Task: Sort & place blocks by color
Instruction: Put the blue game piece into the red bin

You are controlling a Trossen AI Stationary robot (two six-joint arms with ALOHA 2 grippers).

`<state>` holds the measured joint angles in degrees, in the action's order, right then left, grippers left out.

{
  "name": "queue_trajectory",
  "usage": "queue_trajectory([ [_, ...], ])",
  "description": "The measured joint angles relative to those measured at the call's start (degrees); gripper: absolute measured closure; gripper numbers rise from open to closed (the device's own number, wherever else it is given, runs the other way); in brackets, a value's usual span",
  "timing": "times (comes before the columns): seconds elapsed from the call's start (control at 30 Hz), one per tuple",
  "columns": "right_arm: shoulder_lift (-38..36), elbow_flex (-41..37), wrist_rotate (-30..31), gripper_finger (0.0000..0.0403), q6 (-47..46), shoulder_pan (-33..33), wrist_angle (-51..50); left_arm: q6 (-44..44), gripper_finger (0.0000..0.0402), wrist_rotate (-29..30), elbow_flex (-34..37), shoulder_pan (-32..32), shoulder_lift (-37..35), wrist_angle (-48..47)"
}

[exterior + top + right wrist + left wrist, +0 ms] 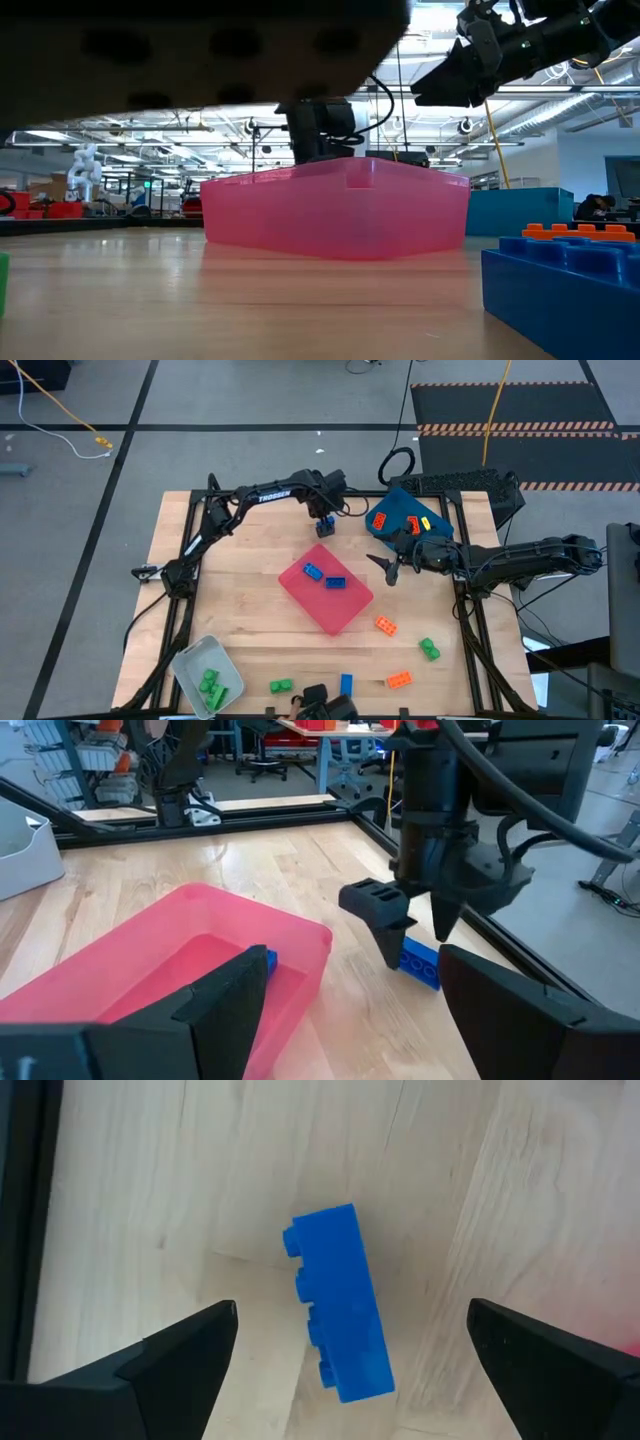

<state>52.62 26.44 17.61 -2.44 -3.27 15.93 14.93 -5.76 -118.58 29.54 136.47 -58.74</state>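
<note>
1. Left gripper (pixel 350 1350) spread wide, empty, poised over a glossy studded blue brick (pixel 340 1305) lying on pale wood-grain table (pixel 520 1200), beside the translucent pink tray (pixel 326 593).
2. Right gripper (pixel 390 569) open, empty, raised beside the dark blue tray (pixel 402 510).

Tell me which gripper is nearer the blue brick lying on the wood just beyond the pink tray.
Left. The left gripper hangs directly over that blue brick, fingers open astride it. The right gripper hovers off past the pink tray's corner.
</note>
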Motion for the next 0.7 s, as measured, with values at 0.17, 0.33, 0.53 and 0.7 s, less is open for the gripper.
queue_trajectory([
  [0.17, 0.00, 0.00, 0.00, 0.0117, 0.04, 0.00, 0.33, -1.39, 0.0005, -0.02, 0.00, 0.00, 0.46, 0.54],
  [0.33, 0.00, -0.02, 0.00, 0.0117, 0.04, 0.00, 0.39, -3.11, 0.0007, 1.28, 0.00, -0.04, 0.45, 3.42],
  [0.53, 0.00, -0.02, 0.00, 0.0117, -0.33, 0.00, 0.37, -3.27, 0.0077, 2.40, 0.00, -0.85, 0.45, 5.61],
  [0.7, 0.00, -0.01, 0.00, 0.0117, -0.35, 0.00, 0.35, -3.04, 0.0164, 5.07, 0.00, -1.27, 0.45, 4.95],
])
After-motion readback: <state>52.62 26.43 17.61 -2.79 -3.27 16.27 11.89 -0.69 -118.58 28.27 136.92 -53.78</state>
